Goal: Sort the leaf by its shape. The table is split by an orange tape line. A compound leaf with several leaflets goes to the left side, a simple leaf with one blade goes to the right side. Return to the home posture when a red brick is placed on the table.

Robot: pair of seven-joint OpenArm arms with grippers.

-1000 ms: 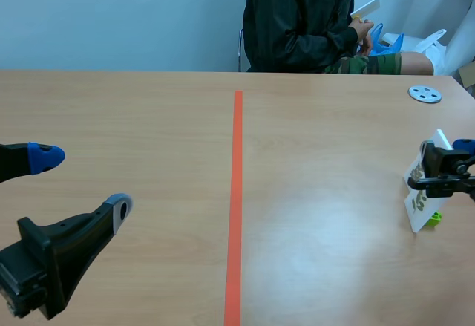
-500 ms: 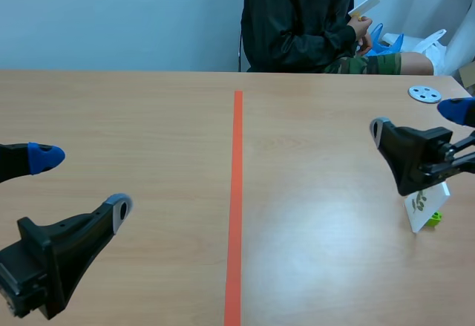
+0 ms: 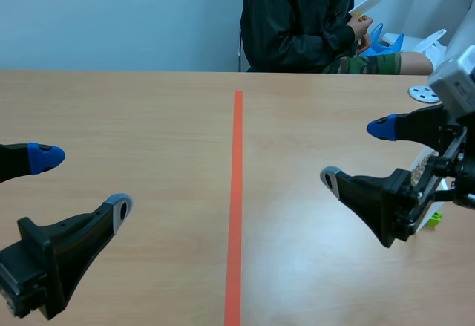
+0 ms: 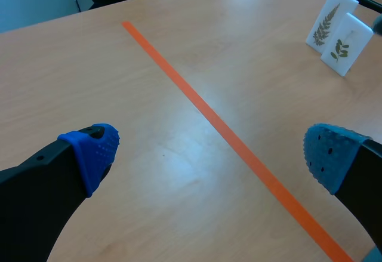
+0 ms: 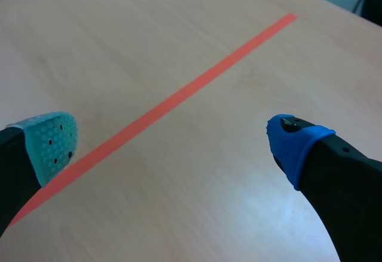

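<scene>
Two white cards stand on the table to the right of the orange tape line (image 4: 209, 125). One shows a fern-like leaf (image 4: 326, 23), the other a sprig with several small leaflets (image 4: 343, 46). In the scene view my right arm hides most of them; a green foot (image 3: 435, 218) shows. My right gripper (image 3: 355, 154) hangs open above the right half, holding nothing, and its own view shows the bare table and the tape line (image 5: 167, 110) under the right gripper (image 5: 173, 141). My left gripper (image 3: 82, 183) is open and empty over the left half, the left gripper (image 4: 209, 154) straddling the line.
A person (image 3: 297, 21) sits across the table with a card in hand. A grey disc (image 3: 424, 93) lies near the far right edge, beyond the cards. The tape line (image 3: 237, 192) runs down the table's middle.
My right gripper opened off the leaflet card, left it standing, and rose back toward the middle. The left arm has not moved.
</scene>
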